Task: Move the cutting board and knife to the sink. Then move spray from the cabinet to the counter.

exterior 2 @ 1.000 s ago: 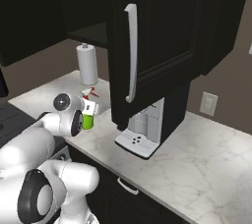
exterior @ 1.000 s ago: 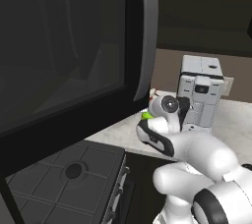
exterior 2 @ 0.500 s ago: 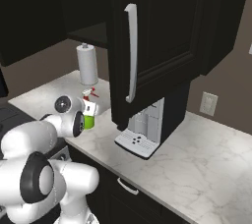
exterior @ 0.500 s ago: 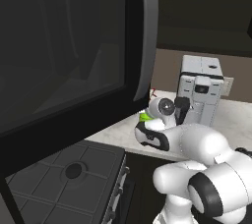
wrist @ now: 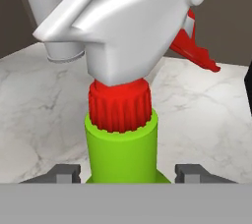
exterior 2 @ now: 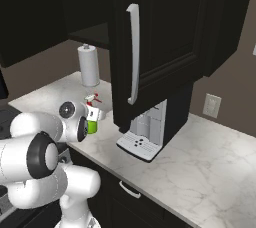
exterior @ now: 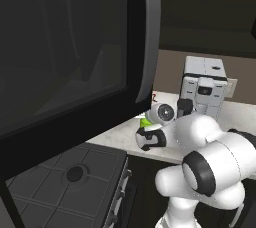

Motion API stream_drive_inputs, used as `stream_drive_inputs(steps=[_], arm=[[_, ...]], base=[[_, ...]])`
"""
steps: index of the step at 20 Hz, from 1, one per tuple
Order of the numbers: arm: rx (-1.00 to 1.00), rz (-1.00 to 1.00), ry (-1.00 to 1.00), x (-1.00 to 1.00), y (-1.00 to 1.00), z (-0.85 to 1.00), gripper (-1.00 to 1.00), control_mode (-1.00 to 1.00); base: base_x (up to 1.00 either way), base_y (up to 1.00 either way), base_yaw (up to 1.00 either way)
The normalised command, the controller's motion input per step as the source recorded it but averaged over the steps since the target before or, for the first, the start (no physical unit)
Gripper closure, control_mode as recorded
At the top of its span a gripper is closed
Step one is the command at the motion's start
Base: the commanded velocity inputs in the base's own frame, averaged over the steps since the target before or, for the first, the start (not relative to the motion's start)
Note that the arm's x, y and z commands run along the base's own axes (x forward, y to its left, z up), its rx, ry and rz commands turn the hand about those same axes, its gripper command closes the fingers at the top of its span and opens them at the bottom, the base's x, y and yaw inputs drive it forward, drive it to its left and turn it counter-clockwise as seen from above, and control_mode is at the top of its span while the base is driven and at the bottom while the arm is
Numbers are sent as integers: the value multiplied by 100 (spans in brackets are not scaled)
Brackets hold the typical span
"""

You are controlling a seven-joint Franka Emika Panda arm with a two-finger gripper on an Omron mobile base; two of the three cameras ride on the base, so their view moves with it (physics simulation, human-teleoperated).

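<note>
Spray (wrist: 120,154) is the job in hand here, and by my judgement the task is in its last stretch: the bottle is out of the cabinet (exterior 2: 165,32) and down at counter (exterior 2: 215,167) level, though the pictures give no sight of the board, the knife or the sink, so that first half cannot be checked from here. Going left to right in the right base view, a paper towel roll (exterior 2: 89,66) stands at the far left of the worktop, then comes the green bottle with its white and red trigger head, near the front edge of the marble, then the coffee machine (exterior 2: 145,134) under the open cabinet door. In the hand view the gripper (wrist: 129,173) has its two dark fingertips (wrist: 64,173) on either side of the bottle's green neck, set just about as wide as the neck, so it looks to be holding the bottle just under the red collar. The bottle stands upright between them, trigger head pointing to the right of that view. Whether its base already rests on the marble I cannot tell, as the arm hides the bottom of it in the left base view. What seems left is to set it down firmly, let go and draw the hand back clear.
</note>
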Motion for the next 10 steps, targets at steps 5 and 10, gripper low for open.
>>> stream_drive_inputs(steps=[5,10], arm=[[0,0,0,10,-3,-26,100,-100],[0,0,-2,3,0,-25,100,-100]], base=[[0,0,0],[0,0,0]])
